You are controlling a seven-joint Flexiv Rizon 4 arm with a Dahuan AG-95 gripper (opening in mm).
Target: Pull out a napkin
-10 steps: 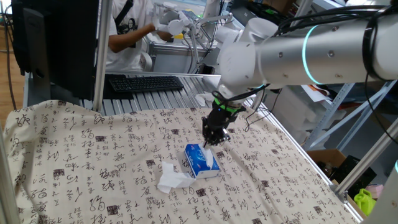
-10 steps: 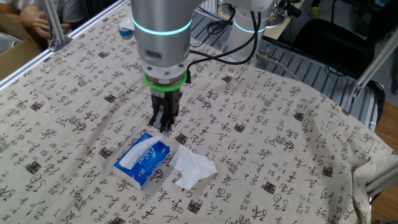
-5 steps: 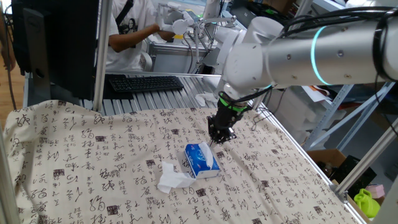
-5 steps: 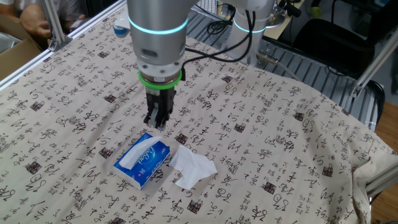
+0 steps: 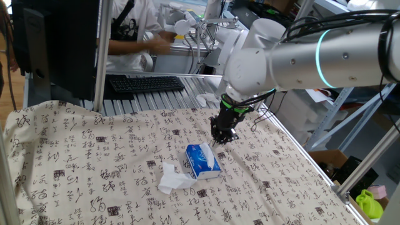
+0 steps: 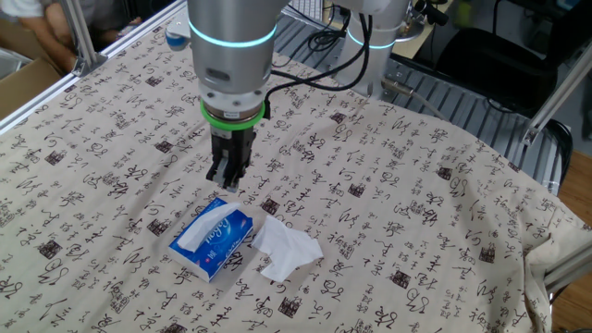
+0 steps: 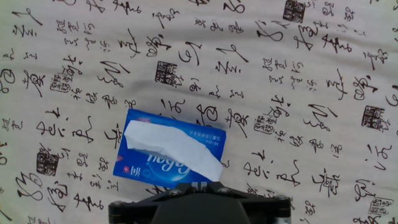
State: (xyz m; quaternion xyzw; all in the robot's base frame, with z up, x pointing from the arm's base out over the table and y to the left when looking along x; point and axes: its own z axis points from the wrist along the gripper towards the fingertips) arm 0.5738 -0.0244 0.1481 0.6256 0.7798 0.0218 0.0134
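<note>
One fixed view looked across the table toward the gripper (image 5: 220, 139) from a moderate distance. The other fixed view faced it from the opposite side, higher. The hand view looked straight down, close. All three shared the pack (image 5: 202, 160) (image 6: 212, 239) (image 7: 169, 155) below the gripper (image 6: 225, 179).

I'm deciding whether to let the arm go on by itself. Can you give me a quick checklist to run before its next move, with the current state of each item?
1. Napkin already out of the pack: ok, it lies loose on the cloth beside the tissue pack.
2. Gripper free of the napkin: ok, it hangs above the pack's far end and holds nothing visible.
3. Gripper open or shut: shut; the fingers look close together.
4. Pack upright and on the cloth: ok, with a white sheet showing in its slot.
5. Person out of the arm's way: ok, behind the keyboard.
</note>
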